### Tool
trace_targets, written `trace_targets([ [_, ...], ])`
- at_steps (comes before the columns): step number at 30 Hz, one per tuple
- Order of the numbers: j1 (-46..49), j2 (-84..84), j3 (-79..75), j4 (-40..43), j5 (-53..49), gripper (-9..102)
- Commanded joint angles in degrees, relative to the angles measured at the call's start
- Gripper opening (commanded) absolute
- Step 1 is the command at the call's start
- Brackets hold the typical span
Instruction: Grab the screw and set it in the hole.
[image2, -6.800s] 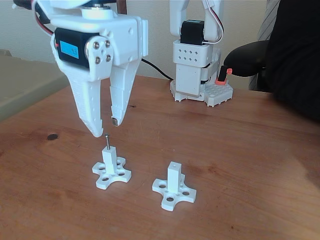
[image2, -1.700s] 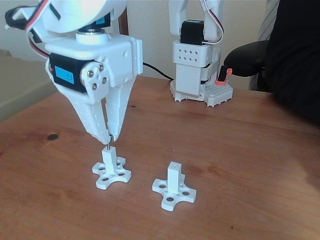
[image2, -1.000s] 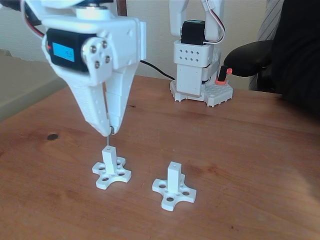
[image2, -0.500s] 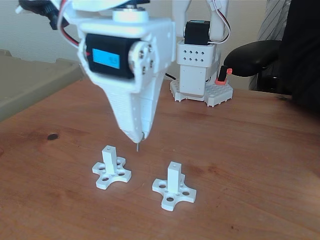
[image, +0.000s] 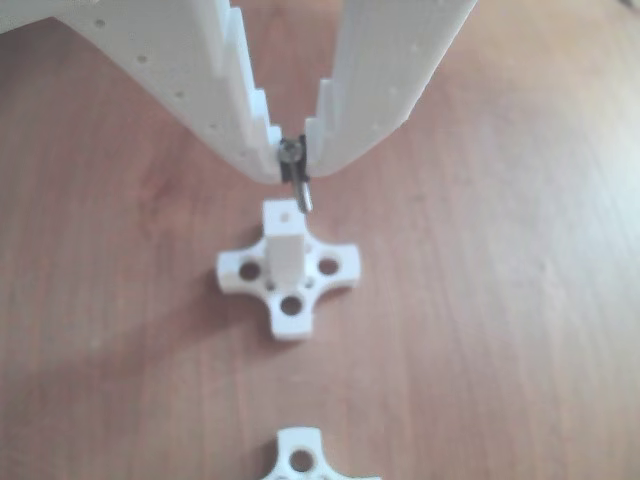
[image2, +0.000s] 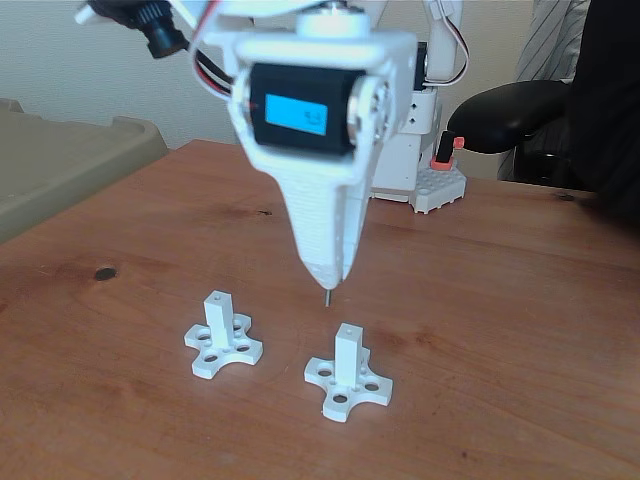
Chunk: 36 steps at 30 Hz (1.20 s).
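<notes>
1. Here my white two-finger tool is pinched tight on the thin silver-grey metal screw — its shaft hangs below my fingertips.
2. In the fixed view the screw hovers above the brown wooden table, between the two white cross-based posts — the small dark hole tops the right one.

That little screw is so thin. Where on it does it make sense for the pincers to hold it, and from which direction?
By the head end, from above. The gripper is shut on the screw just at its round head, so the bare shank hangs down free. That suits a thin pin: the tip stays clear to enter the hole in the white post, and the fingers stay above the post.
</notes>
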Motion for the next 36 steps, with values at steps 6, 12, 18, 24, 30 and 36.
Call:
trace_targets([
  [6, -2.0, 6.9, 1.5, -1.1, 0.7, -4],
  [12, -2.5, 6.3, 3.0, -2.7, 1.0, -4],
  [18, -2.0, 5.3, 3.2, -3.3, 0.9, -4],
  [24, -1.9, 4.7, 3.5, -3.6, 0.8, -4],
  [30, -1.9, 4.2, 4.4, -4.4, 0.8, -4],
  [36, -1.9, 3.9, 4.7, -5.1, 0.8, -4],
])
